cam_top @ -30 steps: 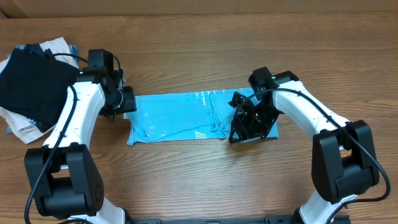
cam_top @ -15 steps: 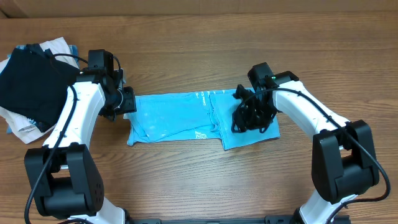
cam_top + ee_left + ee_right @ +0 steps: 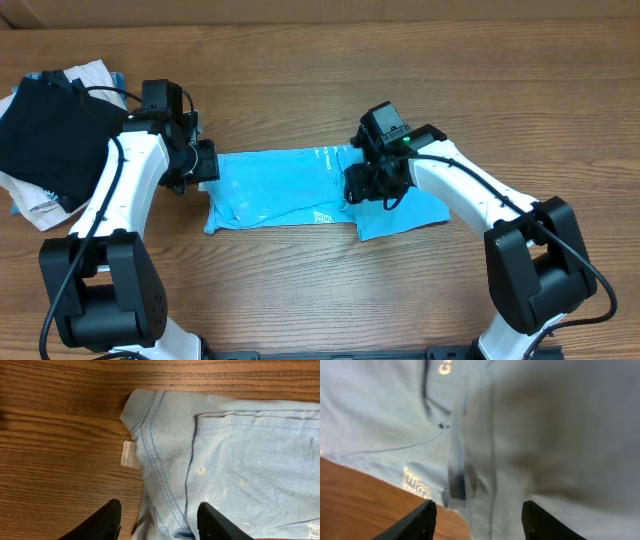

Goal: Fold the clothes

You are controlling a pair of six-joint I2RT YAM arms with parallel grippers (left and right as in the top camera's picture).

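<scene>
The light sky-blue short-sleeved cotton T-shirt (image 3: pixel 280 190) lies flat at the centre of the overhead frame as a long band running left to right, with small white lettering at its upper and lower edges. Its right end is doubled over into a thicker flap that juts toward the lower right. The right claw (image 3: pixel 365 185) sits over that doubled part, just right of centre. In the right wrist view its two black fingers stand well apart above blurred blue cloth (image 3: pixel 545 420), with nothing pinched between them (image 3: pixel 480 520). The left claw (image 3: pixel 205 165) is at the band's left end. The left wrist view shows its fingers parted about halfway (image 3: pixel 160 520), above the shirt's stitched edge (image 3: pixel 240 460) and gripping nothing, while a small white sewn label (image 3: pixel 129 454) pokes out beside that edge. The brown wood-grain counter (image 3: pixel 300 290) carries everything. At the upper left of the overhead frame a black folded garment (image 3: pixel 45 130) rests on white and beige folded garments (image 3: pixel 85 75), well apart from the shirt.
</scene>
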